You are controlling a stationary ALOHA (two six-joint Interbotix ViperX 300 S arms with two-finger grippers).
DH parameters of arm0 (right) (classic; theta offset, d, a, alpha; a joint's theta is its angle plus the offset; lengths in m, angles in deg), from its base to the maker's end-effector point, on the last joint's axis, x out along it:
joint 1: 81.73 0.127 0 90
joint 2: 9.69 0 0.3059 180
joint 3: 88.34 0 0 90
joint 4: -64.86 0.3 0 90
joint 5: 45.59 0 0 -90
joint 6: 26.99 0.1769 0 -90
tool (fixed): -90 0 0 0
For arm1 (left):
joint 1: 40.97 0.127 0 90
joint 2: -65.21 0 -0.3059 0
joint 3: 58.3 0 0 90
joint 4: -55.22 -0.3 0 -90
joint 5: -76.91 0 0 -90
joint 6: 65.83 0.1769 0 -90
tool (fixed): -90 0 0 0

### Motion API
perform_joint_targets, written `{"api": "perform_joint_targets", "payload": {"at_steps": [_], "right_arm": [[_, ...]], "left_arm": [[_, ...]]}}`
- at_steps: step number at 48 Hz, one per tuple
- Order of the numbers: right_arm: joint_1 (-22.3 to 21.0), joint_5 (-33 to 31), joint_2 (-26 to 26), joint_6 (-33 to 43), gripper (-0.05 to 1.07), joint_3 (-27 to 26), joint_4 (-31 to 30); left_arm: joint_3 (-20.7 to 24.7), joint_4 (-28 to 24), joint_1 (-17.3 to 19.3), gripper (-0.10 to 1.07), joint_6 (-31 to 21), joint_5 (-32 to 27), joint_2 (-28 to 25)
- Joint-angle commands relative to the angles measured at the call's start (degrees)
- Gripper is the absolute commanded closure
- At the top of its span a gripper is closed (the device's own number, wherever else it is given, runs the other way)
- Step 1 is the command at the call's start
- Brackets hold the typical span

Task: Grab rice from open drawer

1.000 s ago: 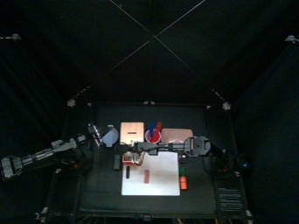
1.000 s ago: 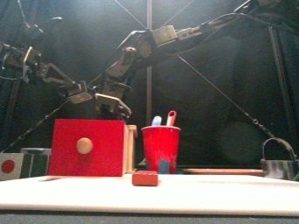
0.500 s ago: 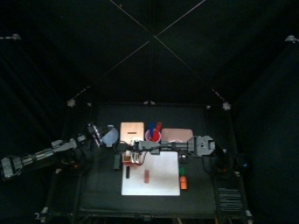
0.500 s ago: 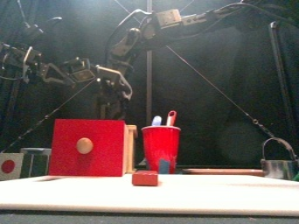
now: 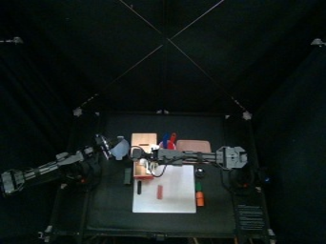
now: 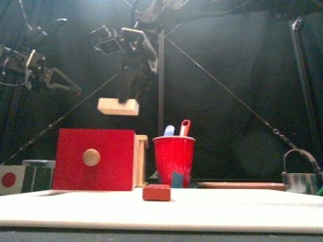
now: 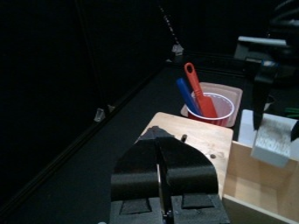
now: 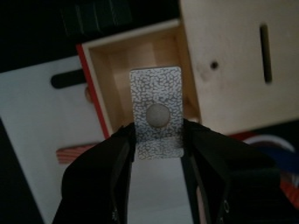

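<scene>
The open light-tan wooden drawer [image 8: 128, 66] shows bare, matt, smooth-sanded wood. The small speckled white rice packet [image 8: 156, 114] looks like matt paper. The glossy red plastic cup [image 6: 173, 157] shines; the red box front [image 6: 94, 159] looks painted, satiny.

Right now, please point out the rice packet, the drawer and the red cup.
rice packet [image 8: 155, 114], right wrist view, patterned face.
drawer [image 8: 128, 54], right wrist view, inner floor.
red cup [image 6: 173, 158], front view, outer wall.

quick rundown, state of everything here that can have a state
drawer: pulled open, inside looks empty
rice pack: held in the air above the box
right gripper: shut on the rice pack
left gripper: shut, empty, resting by the wooden box
red cup: upright, utensils standing inside
</scene>
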Motion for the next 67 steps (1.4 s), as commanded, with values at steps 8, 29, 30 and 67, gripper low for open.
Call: {"api": "perform_joint_targets", "payload": {"at_steps": [8, 29, 30, 67], "right_arm": [[3.3, -1.8, 12.9, 16.1, 0.4, 10.9, -2.3], [14.0, 10.4, 22.7, 60.8, 0.4, 38.1, -7.9], [14.4, 11.4, 22.6, 62.9, 0.4, 38.8, -8.0], [21.7, 18.3, 11.6, 103.5, 0.29, 38.4, -11.3]], "left_arm": [[2.6, 0.2, 0.2, 0.98, 0.1, 0.4, -0.3], [3.1, 0.6, -0.9, 0.98, -0.3, 0.9, -0.3], [3.1, 0.7, -1.0, 0.98, -0.3, 0.9, -0.3], [2.9, 3.7, -1.3, 0.98, -0.2, 1.1, -0.3]]}}
